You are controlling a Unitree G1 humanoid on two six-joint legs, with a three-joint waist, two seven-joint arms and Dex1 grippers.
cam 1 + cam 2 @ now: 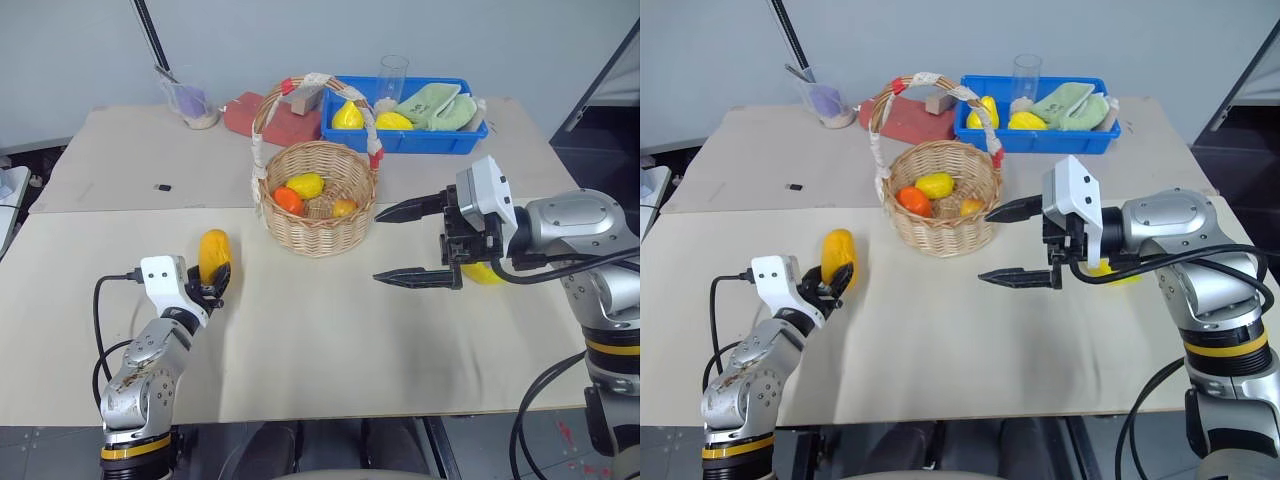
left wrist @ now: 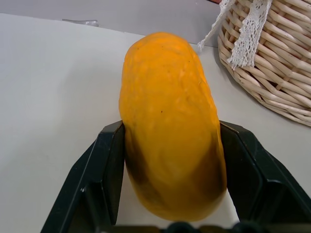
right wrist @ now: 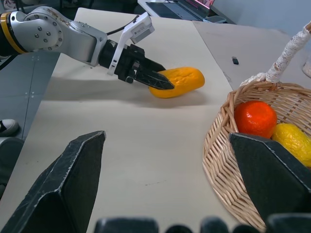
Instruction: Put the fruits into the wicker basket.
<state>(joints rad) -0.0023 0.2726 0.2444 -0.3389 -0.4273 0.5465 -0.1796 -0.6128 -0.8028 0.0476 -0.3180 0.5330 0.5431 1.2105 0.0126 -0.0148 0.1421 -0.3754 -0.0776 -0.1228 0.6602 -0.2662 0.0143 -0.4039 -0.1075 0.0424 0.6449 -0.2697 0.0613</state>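
Observation:
An orange-yellow mango-like fruit (image 1: 213,252) lies on the table, left of the wicker basket (image 1: 318,222). My left gripper (image 1: 213,289) is shut on its near end, one black finger on each side (image 2: 109,160). The basket holds an orange fruit (image 1: 289,200), a yellow one (image 1: 306,185) and a small one (image 1: 343,208). My right gripper (image 1: 380,246) hovers open just right of the basket, pointing left, with nothing between its fingers. A yellow fruit, the banana (image 1: 487,273), lies on the table mostly hidden behind the right hand.
A blue bin (image 1: 405,141) at the back holds yellow pear-shaped fruits (image 1: 348,115), a green cloth (image 1: 435,105) and a clear glass. Around it are a red block (image 1: 268,118) and a plastic cup (image 1: 194,100). A small black item (image 1: 162,187) lies at the back left.

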